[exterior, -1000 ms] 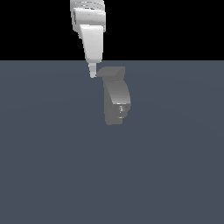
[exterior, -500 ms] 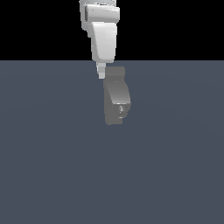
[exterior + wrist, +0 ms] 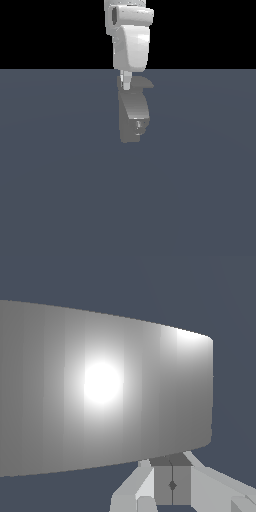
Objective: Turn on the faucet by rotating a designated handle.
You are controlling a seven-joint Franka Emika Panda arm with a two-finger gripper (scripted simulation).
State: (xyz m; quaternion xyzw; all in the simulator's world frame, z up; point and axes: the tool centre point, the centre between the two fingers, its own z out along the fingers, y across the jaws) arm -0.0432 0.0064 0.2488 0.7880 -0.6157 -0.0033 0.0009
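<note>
A flat slate-blue floor (image 3: 60, 200) is filling the scene under a black backdrop, carrying one faucet (image 3: 133, 117) and one arm. The gripper (image 3: 125, 85) is hanging directly over the faucet's top, its tip meeting the root of the single handle (image 3: 142, 83), whose long axis is pointing toward the exterior view's right. The wrist view is showing the fingers (image 3: 172, 485) pressed together, holding nothing, so a sideways push looks likelier than a grasp.
</note>
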